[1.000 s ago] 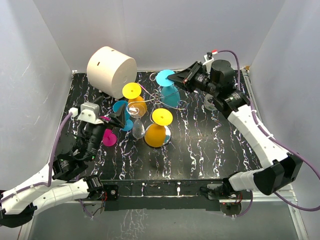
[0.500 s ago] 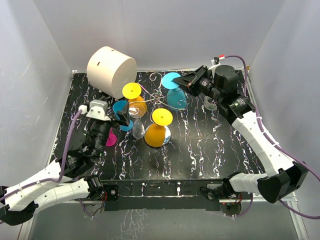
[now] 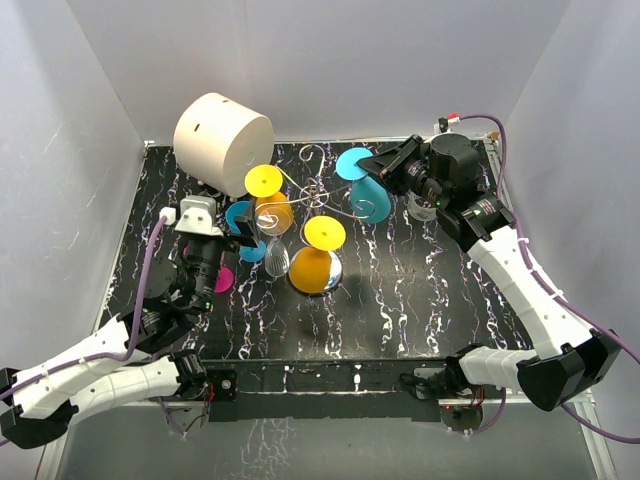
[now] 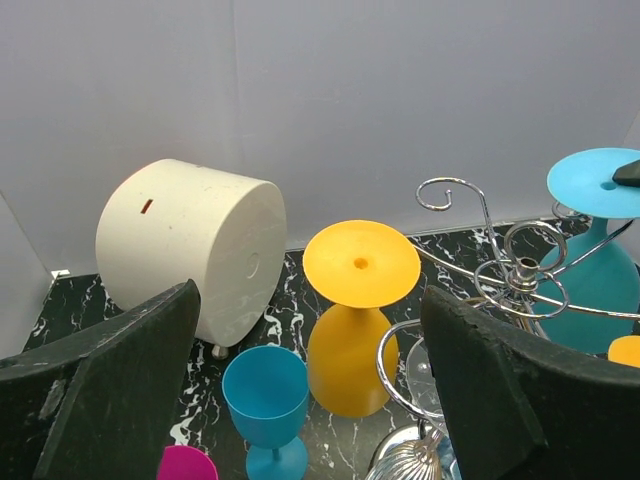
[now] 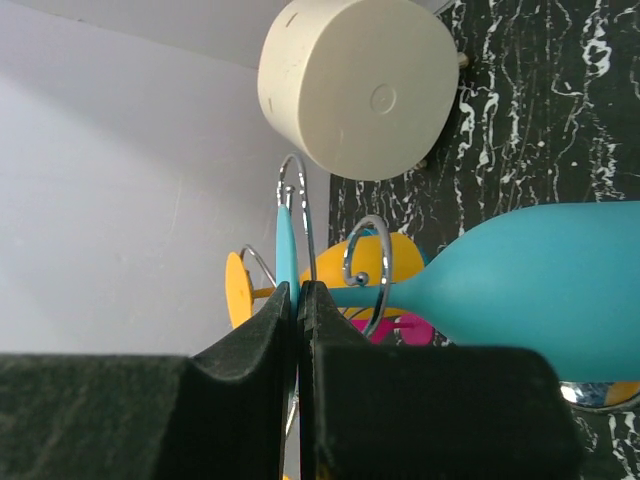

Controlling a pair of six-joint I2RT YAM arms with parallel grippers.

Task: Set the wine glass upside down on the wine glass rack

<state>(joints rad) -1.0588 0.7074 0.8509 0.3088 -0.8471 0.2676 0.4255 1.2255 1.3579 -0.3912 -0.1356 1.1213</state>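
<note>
Your right gripper (image 3: 372, 166) pinches the foot of the inverted turquoise wine glass (image 3: 370, 200) at the thin silver wire rack (image 3: 316, 190), your left gripper (image 4: 310, 300) gapes empty, and releasing before the stem seats may topple the glass.

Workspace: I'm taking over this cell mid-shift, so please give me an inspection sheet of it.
Surface: black marbled table; no spills seen.
Job's things: wine glass rack upright; teal wine glass inverted at one rack arm, seating unclear.
Clutter: cream cylinder; rear yellow glass and front yellow glass, both inverted; blue glass upright; magenta glass; clear glass.
Grippers: left gripper open, empty; right gripper fingers shut, apparently pinching the teal glass's foot rim.
Cables: purple cables along both arms, clear of the glasses.
Surroundings: plain pale walls; nothing else seen.
</note>
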